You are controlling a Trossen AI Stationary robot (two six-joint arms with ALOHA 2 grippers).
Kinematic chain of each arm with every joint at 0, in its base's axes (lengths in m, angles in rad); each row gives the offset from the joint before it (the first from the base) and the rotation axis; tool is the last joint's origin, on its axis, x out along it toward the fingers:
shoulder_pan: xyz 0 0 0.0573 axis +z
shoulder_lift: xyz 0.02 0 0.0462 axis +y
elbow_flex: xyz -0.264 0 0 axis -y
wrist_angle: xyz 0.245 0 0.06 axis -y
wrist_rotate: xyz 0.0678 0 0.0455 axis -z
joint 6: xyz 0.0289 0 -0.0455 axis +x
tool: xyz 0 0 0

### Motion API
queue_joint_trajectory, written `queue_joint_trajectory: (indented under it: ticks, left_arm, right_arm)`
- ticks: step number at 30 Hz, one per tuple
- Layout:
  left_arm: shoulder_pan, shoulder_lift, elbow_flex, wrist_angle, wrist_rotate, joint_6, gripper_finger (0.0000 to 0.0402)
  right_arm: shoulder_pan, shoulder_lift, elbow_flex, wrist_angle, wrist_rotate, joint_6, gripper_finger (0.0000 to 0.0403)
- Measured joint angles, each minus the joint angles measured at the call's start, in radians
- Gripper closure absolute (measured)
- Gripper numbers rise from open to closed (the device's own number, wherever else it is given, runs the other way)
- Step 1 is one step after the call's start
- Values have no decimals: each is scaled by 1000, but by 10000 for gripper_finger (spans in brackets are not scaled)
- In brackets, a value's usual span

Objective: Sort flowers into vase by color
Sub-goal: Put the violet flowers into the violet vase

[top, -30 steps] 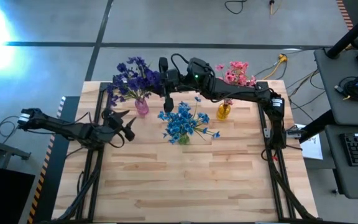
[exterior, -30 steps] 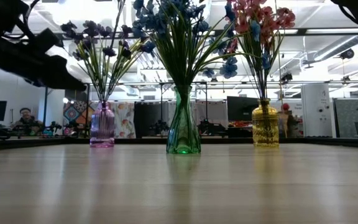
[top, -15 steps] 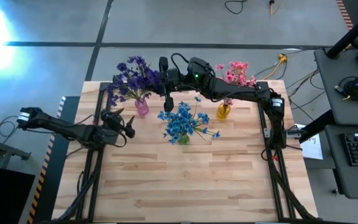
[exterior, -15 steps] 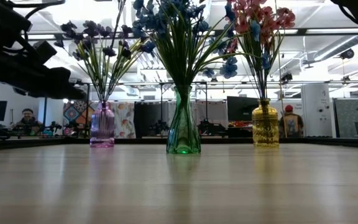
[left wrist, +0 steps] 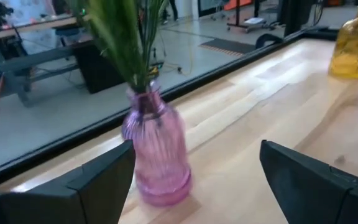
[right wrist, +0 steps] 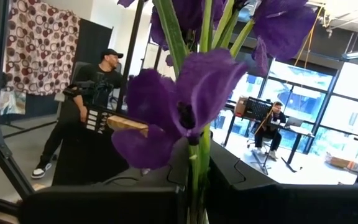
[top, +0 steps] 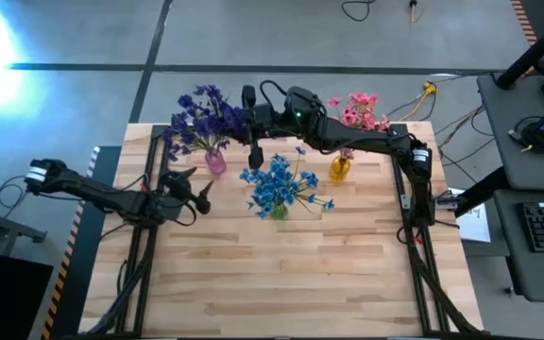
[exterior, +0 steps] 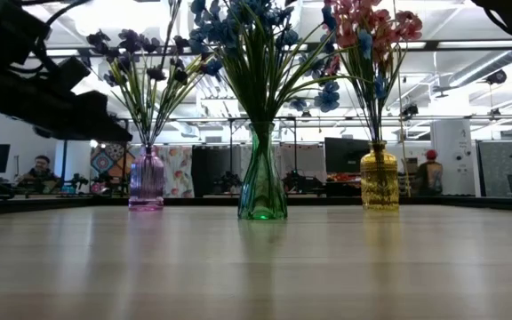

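Pale wooden planks of the table (top: 281, 274) carry three glass vases in a row. Leftmost, the left gripper (top: 199, 192) hovers low with fingers spread wide and empty, just beside the ribbed pink glass vase (left wrist: 156, 155) of purple flowers (top: 201, 115). The green glass vase (exterior: 262, 178) of blue flowers (top: 280, 184) stands mid-table. Above the purple blossoms, the right gripper (top: 249, 102) hangs pinched on a purple flower stem (right wrist: 197, 168). Rightmost, the amber glass vase (exterior: 380, 180) holds pink flowers (top: 360, 110), its arm crossing overhead.
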Motion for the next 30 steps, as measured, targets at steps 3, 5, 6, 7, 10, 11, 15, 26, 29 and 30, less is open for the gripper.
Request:
queue_joint_trajectory:
  ticks: [3,5,6,7,10,11,15,26,29,30]
  left_arm:
    - [5,43,-9,75,-20,44,74]
    - [13,69,-22,108,-43,50,74]
    - [19,81,-31,132,-44,50,74]
    - [25,92,-42,164,-42,49,74]
    - [41,134,-84,278,-37,59,74]
    - [48,146,-83,299,-39,61,74]
    - [63,206,-82,351,-61,99,74]
    - [78,358,-70,514,-60,104,74]
    - [94,399,-51,555,-61,102,74]
    - [101,412,-42,569,-60,104,74]
  right_arm:
    - [-2,0,-6,1,0,-12,385]
    - [-2,1,-8,-1,1,-19,385]
    - [-2,2,-8,-3,1,-21,385]
    - [-2,2,-8,-4,1,-22,385]
    - [-3,2,-8,-3,0,-26,385]
    - [-4,2,-8,-2,0,-26,385]
    - [-10,2,-8,-4,0,-34,385]
    - [-20,2,-8,-3,0,-50,385]
    - [-23,2,-8,-6,0,-52,385]
    - [-23,2,-7,-6,0,-52,385]
